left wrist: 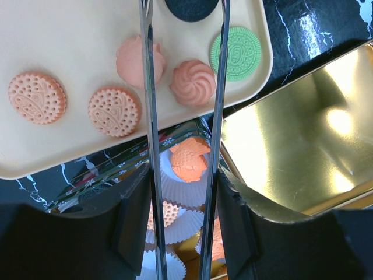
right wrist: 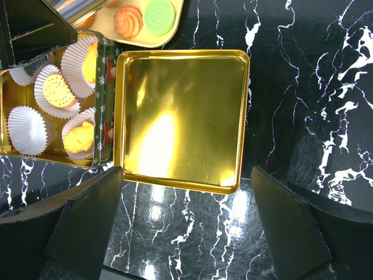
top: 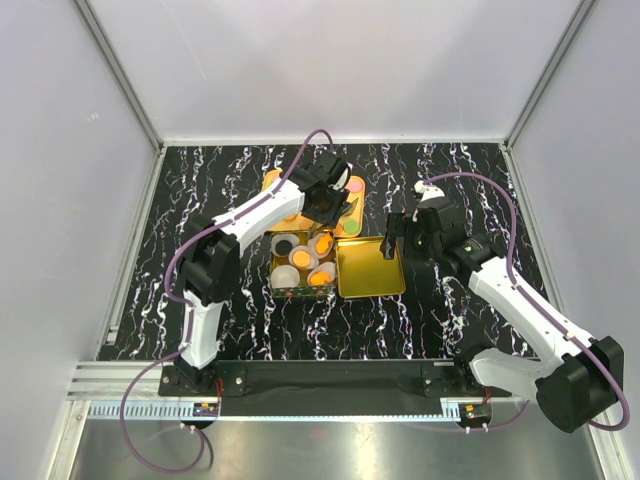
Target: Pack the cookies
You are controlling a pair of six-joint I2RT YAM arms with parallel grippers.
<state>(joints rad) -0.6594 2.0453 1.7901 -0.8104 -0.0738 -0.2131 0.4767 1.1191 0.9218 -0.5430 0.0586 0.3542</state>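
The cookies lie on a cream tray (left wrist: 70,35): orange discs (left wrist: 36,97) (left wrist: 114,111), an orange swirl (left wrist: 193,81), a green one (left wrist: 240,53) and a black one (left wrist: 191,7) at the top edge. More orange cookies (left wrist: 189,158) sit in white paper cups inside the gold tin (top: 277,272). My left gripper (left wrist: 183,192) is shut on metal tongs (left wrist: 150,116). The prongs stand apart over the tray, the swirl between them, and their tips run out of view. My right gripper (right wrist: 186,233) hangs open over the table, just before the tin lid (right wrist: 180,116).
The gold lid (top: 370,267) lies face up to the right of the tin. An empty paper cup (right wrist: 24,129) sits in the tin's near corner. The black marbled tabletop (right wrist: 303,87) stretches to the right of the lid. White walls enclose the table.
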